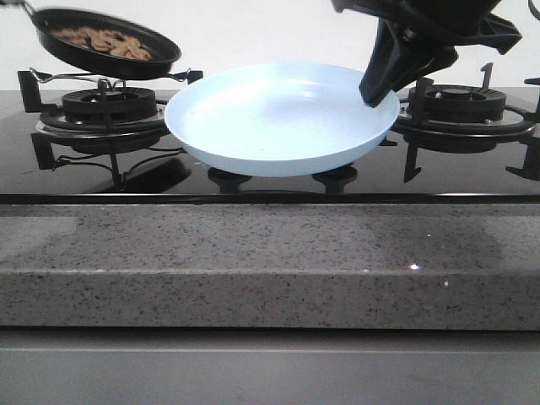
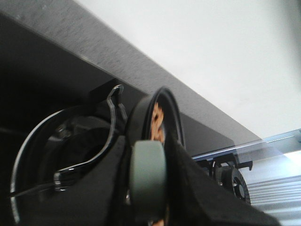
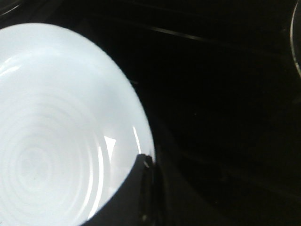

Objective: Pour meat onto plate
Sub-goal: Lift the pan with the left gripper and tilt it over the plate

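Black frying pan [image 1: 105, 42] of reddish-brown meat chips [image 1: 103, 40]: aloft, 10 o'clock, handle clamped by left gripper [image 2: 147, 181] | shallow pale-blue round plate [image 1: 283, 118]: centre, rim pinched by right gripper [image 1: 377, 94] at 3 o'clock

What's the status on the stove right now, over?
Right gripper shut on plate rim. Left gripper shut on pan handle, pan raised. Meat in pan; plate bare.
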Motion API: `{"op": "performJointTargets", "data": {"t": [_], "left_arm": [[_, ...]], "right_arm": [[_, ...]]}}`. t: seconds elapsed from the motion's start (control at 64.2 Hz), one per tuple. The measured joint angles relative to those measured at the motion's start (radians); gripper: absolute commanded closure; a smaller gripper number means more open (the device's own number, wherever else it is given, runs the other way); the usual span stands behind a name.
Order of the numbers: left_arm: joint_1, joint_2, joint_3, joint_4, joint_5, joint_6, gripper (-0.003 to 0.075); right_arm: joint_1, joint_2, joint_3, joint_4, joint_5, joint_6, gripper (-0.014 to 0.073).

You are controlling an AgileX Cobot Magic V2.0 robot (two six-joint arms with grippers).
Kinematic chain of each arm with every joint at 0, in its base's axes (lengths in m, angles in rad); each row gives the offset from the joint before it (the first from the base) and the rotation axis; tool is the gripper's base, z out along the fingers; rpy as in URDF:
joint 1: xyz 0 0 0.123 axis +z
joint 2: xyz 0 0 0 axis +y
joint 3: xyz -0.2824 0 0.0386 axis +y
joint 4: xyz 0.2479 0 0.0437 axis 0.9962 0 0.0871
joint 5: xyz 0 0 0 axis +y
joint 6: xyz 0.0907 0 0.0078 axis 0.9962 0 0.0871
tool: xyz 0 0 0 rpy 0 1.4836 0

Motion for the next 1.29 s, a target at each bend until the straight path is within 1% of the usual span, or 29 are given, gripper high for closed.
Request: {"op": "performJointTargets", "data": {"t": [0.171,0.467,0.623,0.841,1.028,1.137,1.293], "left_arm": [[-0.031,-0.123,0.0,0.01,0.006,0.018,0.0741],[-0.138,-0.247,0.0,0.017,0.026,0.034,0.0741],[-0.207,-0.32,0.068,0.023,-0.008,0.072,0.0741],[-0.328,-0.46,0.254,0.023,-0.128,0.194,0.0741],[-0.451,-0.575,0.408,0.023,-0.269,0.359,0.0741],[-0.525,-0.611,0.448,0.023,-0.363,0.463,0.0741],[-0.641,-0.624,0.455,0.006,-0.5,0.616,0.0741]], "right_arm": [[0.0,0.0,0.0,0.0,0.0,0.0,0.0662],[0.0,0.0,0.0,0.0,0.0,0.0,0.0662],[0.0,0.0,0.0,0.0,0.0,0.0,0.0662],[0.0,0.0,0.0,0.0,0.0,0.0,0.0662],[0.0,0.0,0.0,0.0,0.0,0.0,0.0662],[0.0,0.0,0.0,0.0,0.0,0.0,0.0662],[0.0,0.0,0.0,0.0,0.0,0.0,0.0662]]}}
